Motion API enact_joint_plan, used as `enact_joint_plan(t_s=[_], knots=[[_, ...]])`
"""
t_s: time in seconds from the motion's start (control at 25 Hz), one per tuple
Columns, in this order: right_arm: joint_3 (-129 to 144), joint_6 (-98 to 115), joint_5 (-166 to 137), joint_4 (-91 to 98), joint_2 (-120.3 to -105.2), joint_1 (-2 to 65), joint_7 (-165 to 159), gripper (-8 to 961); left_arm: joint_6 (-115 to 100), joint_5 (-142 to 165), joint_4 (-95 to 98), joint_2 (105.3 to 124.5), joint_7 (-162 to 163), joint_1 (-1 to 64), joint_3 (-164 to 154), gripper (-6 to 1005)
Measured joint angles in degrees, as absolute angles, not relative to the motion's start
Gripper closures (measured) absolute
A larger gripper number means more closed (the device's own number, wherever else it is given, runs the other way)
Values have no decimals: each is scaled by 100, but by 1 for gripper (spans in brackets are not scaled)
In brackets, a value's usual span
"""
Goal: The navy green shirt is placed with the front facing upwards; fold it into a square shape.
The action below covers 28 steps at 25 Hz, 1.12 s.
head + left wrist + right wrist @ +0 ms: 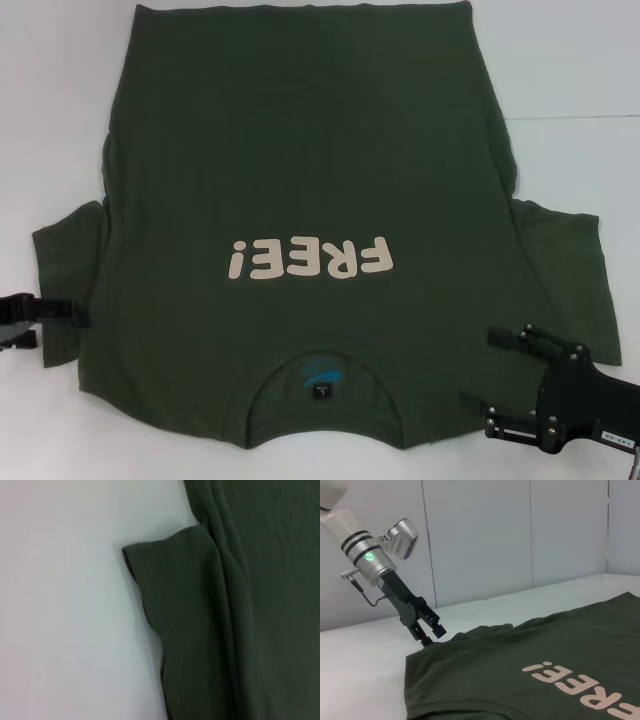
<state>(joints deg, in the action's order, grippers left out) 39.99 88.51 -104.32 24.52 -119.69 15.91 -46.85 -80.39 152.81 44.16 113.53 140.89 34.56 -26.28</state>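
One navy green shirt [310, 170] lay flat on the counter [590, 110], collar nearest the robot. Left gripper [431, 634] poised at its sleeve, fingers wide open; right gripper [500, 385] beside the other shoulder, also wide open.

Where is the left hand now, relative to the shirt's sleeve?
In the head view the left hand is low at the left edge, at the outer edge of the navy green shirt's left sleeve.

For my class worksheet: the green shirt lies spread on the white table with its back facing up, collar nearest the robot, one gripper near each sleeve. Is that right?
One detail is wrong. The green shirt lies front up: the head view shows its "FREE!" print. The rest holds: collar nearest, left gripper and right gripper near the sleeves.
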Motion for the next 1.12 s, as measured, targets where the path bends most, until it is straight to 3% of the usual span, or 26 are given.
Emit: enact_joint_plan(t_s=[1.12], knots=[[3999, 8736, -10432, 2452, -11969, 1652, -4685, 38, -7916, 15267, 4139, 11355, 14324, 3622, -2588, 62]])
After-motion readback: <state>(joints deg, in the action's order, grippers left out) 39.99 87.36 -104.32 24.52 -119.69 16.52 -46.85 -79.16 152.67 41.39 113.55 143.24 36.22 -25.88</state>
